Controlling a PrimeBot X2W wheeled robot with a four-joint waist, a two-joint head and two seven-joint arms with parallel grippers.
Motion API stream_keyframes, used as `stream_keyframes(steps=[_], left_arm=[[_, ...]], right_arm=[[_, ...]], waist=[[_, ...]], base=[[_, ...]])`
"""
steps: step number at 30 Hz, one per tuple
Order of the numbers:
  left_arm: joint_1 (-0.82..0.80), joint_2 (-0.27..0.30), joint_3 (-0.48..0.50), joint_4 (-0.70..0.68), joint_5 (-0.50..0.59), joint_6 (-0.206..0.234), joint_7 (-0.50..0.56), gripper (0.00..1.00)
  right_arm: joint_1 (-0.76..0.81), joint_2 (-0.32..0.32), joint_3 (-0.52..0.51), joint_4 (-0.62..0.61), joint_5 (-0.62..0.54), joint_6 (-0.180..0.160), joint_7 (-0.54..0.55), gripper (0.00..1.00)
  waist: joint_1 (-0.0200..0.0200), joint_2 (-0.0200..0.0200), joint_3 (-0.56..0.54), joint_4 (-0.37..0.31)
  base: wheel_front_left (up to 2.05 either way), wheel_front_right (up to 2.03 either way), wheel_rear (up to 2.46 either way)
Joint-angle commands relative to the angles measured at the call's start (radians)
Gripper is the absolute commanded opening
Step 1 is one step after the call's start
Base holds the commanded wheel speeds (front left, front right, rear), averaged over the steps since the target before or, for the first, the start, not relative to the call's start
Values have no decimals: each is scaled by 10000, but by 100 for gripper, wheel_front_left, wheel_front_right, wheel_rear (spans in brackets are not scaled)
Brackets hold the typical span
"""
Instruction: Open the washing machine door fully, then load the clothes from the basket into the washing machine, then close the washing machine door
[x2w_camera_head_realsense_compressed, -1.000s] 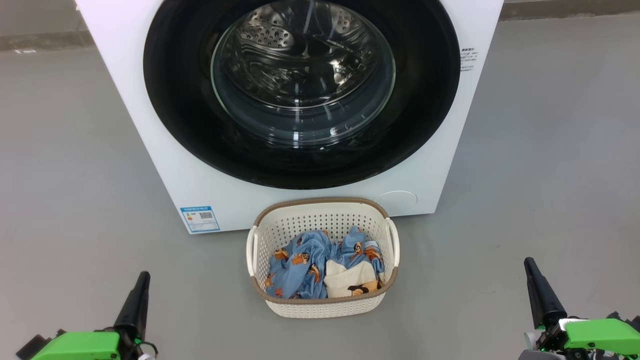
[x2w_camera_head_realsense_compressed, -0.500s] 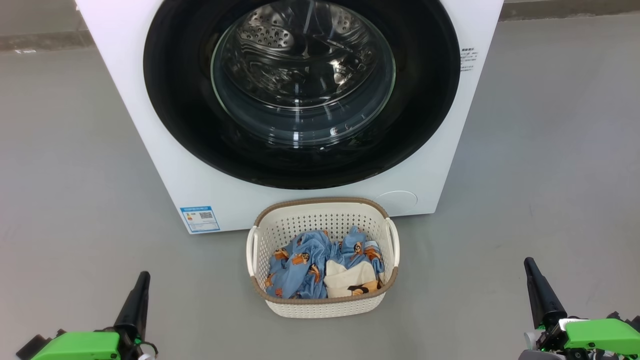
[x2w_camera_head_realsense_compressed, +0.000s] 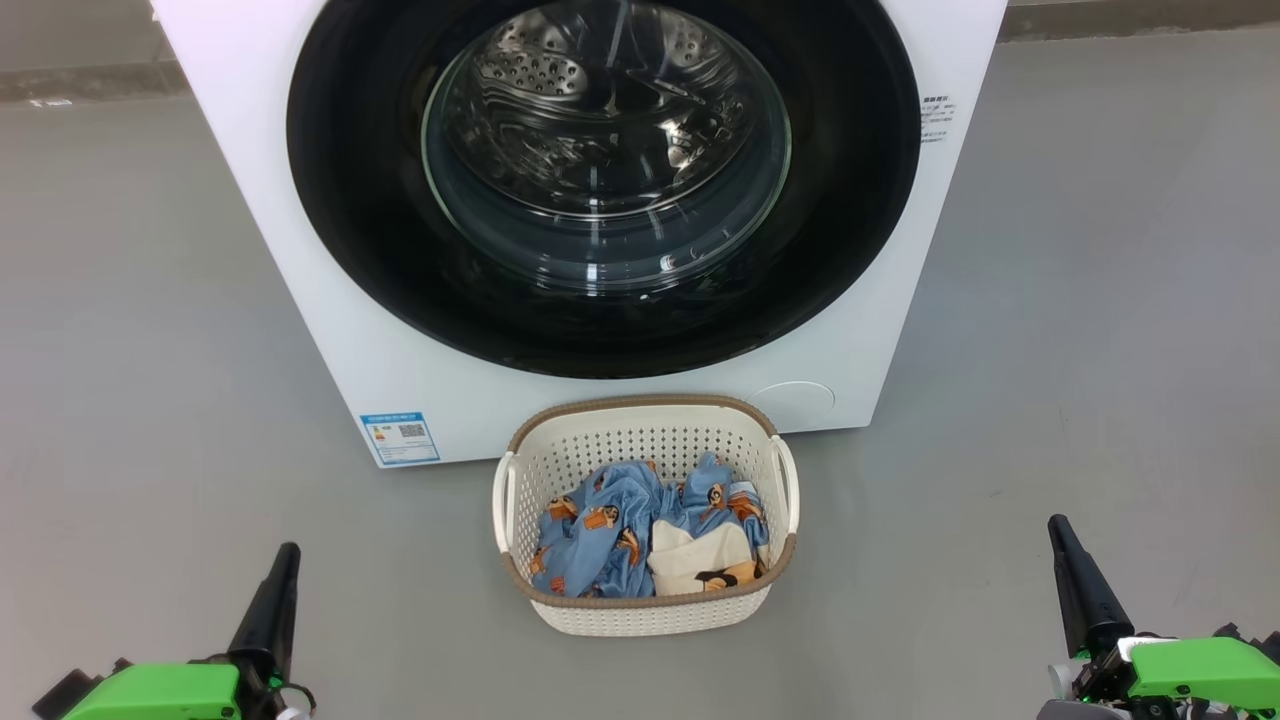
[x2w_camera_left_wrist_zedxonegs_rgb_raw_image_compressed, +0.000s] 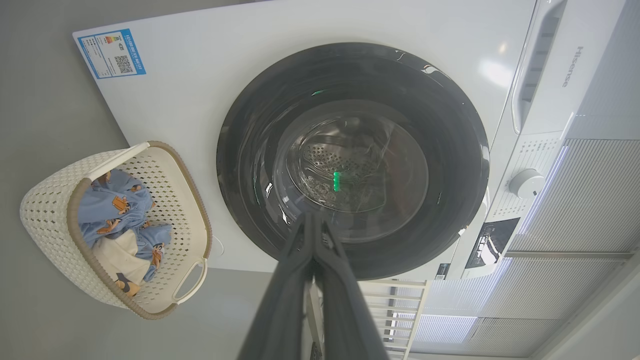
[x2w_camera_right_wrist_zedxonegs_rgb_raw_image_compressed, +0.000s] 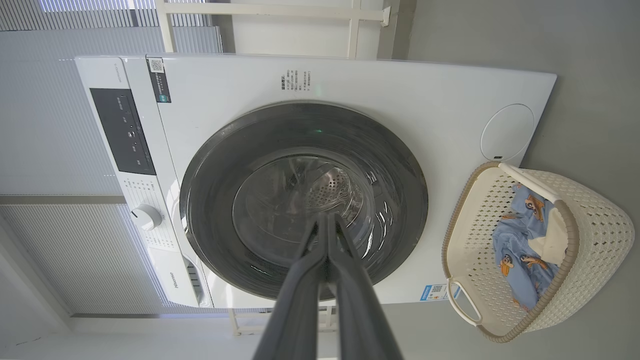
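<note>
The left gripper sits at the near left, its two dark fingers pressed together, tips pointing far and slightly right. The right gripper sits near right, likewise closed, tilted slightly left.

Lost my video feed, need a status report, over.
Both shut, empty: left tool, right tool. The washing machine door closed. All clothes in basket, on floor right before door.
</note>
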Motion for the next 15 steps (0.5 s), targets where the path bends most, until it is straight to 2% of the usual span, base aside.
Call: stream_keyframes(steps=[1, 4, 5, 11, 15], left_arm=[[-114, 127, 340, -294, -2, -29, 30, 0], [-114, 127, 340, -294, -2, -29, 30, 0], [-1, -4, -11, 38, 1, 2, -3, 100], [169, -127, -56, 369, 25, 3, -44, 100], [110, -102, -75, 303, 99, 2, -126, 100]], right_arm=[[-460, -43, 272, -246, 45, 17, 76, 0], [-460, -43, 272, -246, 45, 17, 76, 0], [8, 1, -3, 32, -4, 0, -3, 100], [136, 64, 17, 394, -61, 0, -54, 100], [37, 22, 69, 363, -198, 1, -143, 100]], waist=[[0, 0, 0, 0], [0, 0, 0, 0], [0, 0, 0, 0], [3, 0, 4, -1], [23, 0, -15, -3]], base=[[0, 0, 0], [0, 0, 0], [0, 0, 0], [0, 0, 0], [0, 0, 0]])
